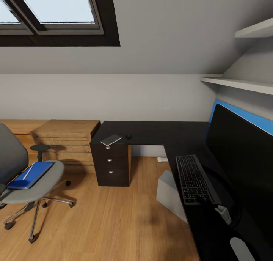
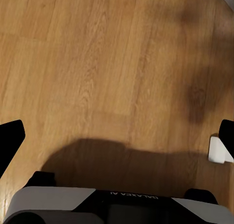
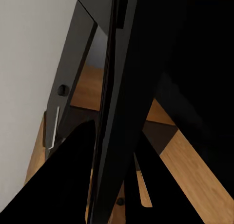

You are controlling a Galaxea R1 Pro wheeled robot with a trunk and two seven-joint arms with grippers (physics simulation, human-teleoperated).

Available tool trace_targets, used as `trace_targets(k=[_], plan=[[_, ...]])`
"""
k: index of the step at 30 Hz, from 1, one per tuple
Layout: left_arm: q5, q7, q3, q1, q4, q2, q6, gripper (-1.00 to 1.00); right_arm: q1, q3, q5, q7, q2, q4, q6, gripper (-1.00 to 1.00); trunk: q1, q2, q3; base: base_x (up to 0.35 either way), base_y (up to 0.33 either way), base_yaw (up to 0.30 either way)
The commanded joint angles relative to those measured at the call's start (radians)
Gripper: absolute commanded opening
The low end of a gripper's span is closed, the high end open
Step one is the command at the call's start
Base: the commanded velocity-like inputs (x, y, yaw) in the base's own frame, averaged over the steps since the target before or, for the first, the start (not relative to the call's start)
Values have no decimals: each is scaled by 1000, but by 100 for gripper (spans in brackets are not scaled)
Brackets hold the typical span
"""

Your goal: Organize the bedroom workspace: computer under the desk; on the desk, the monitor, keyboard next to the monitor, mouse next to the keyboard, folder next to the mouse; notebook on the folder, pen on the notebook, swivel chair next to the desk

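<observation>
Left hand (image 2: pixel 117 136) spread over bare floor (image 2: pixel 97 63); right hand's state unclear; keyboard (image 1: pixel 194 179) at desk (image 1: pixel 151 134) edge

The floor (image 1: pixel 113 223) is light wood with smooth, slightly shiny boards. The worktop (image 1: pixel 151 134) is black and glossy. Its drawer unit (image 1: pixel 110 164) is black with small shiny metal knobs. The low shelving (image 1: pixel 66 139) beside it is pale, matt wood. The swivel chair (image 1: pixel 41 187) has a soft grey cloth seat and shiny metal legs. The folder (image 1: pixel 32 173) on it looks like smooth blue plastic. The monitor (image 1: pixel 242 154) has a dark, glassy front. The keyboard (image 1: pixel 193 179) has matt dark keys. The walls (image 1: pixel 132 98) are plain, matt grey.
</observation>
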Motion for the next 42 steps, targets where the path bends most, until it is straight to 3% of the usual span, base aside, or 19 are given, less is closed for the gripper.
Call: trace_targets(k=[1, 14, 30, 31, 34, 42], plan=[[10, 8, -1, 0, -2, 0, 3, 100, 0, -2, -7, 4, 0, 0, 6, -100, 0, -1, -1, -6, 0, 0], [10, 8, -1, 0, -2, 0, 3, 100, 0, -2, -8, 15, 2, -6, 9, -100, 0, -1, -1, -1, 0, 5], [9, 8, -1, 0, -2, 0, 3, 100, 1, 0, -14, 16, 4, -11, 11, -100, 0, -1, -1, 0, 0, 157], [9, 8, -1, 0, -2, 0, 3, 100, 0, 1, -99, 16, 4, -41, 14, -100, 0, -1, -1, 0, 0, 2], [9, 8, -1, 0, -2, 0, 3, 100, 0, 1, -136, 14, 4, -50, 18, -100, 0, -1, -1, 0, 0, 0], [9, 8, -1, 0, -2, 0, 3, 100, 0, 1, -184, 13, 3, -49, 22, -100, 0, -1, -1, -23, -1, 0]])
